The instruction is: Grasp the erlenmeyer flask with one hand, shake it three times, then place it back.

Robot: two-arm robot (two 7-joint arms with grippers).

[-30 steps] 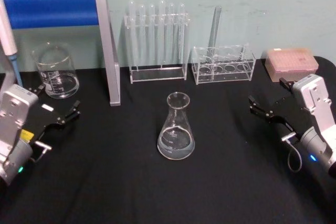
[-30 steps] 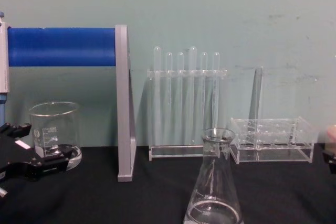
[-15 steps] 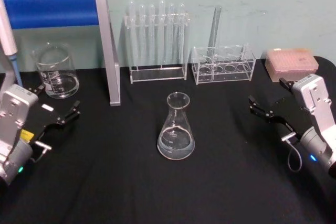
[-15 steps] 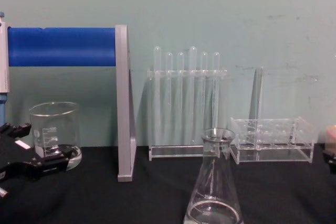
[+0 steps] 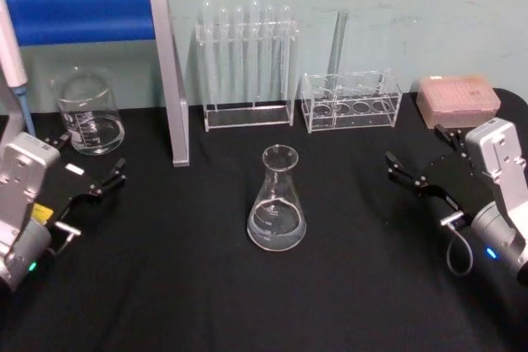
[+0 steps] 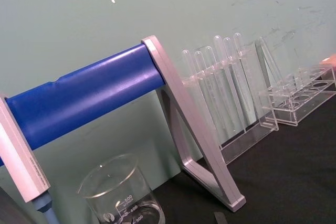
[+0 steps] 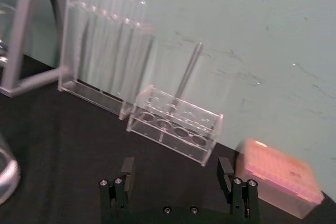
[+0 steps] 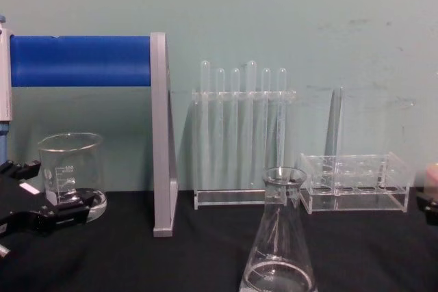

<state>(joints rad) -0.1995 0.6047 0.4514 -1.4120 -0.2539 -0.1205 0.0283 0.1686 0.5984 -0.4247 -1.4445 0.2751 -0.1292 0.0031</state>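
Head view: conical clear-glass erlenmeyer flask (image 5: pixel 277 204) on matte black table (image 5: pixel 206 294).

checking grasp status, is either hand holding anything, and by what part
Nothing is held. The left hand and right hand are open, apart from the erlenmeyer flask.

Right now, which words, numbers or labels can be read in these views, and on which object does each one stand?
"500", "400", "300": graduation numbers on the beaker, in the left wrist view.
Erlenmeyer flask: white print, too small to read.
White label on the left gripper: no text legible.
Yellow sticker on the left arm: too small to read.
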